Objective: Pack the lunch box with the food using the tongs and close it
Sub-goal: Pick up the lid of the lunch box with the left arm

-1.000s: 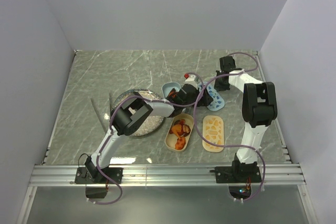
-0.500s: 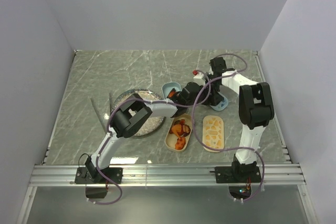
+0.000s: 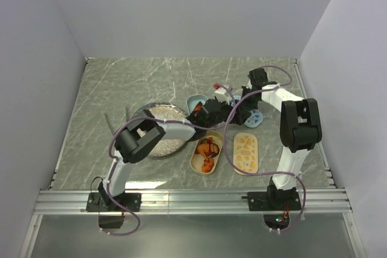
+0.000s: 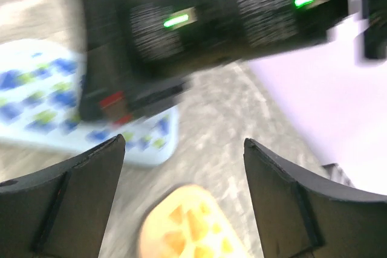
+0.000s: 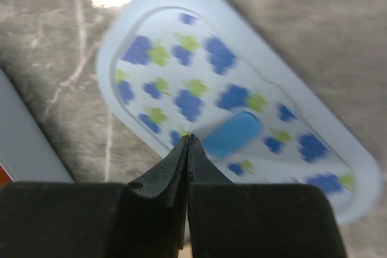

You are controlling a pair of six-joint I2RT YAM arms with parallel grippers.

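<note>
My left gripper (image 4: 184, 143) stands wide and holds nothing; between its fingers I see only table, and just under them the yellow lid (image 4: 184, 225); ahead and to its left lies the blue lid (image 4: 36, 98), partly hidden by my right arm (image 4: 205, 22), which crosses close in front. My right gripper (image 5: 188, 143) is pressed shut with nothing between the fingers; its tip hangs directly over the blue lid, just beside the raised blue tab (image 5: 233, 134); whether it touches I cannot tell. I judge the narrow tip is there to push or lift this lid by the tab, because closed fingers make one firm point. The food (image 3: 206, 149) is in the yellow box (image 3: 195, 160), to the side of my left gripper, toward my bases; the orange and dark pieces lie together inside, so packing seems mostly done. The tongs (image 3: 111, 128) appear to lie far to the left of both grippers, beyond the plate (image 3: 163, 113); neither gripper has them. The blue box (image 3: 195, 99) stands open near my left gripper; the lids lie close to the boxes, I think, so that closing needs only a short carry.
</note>
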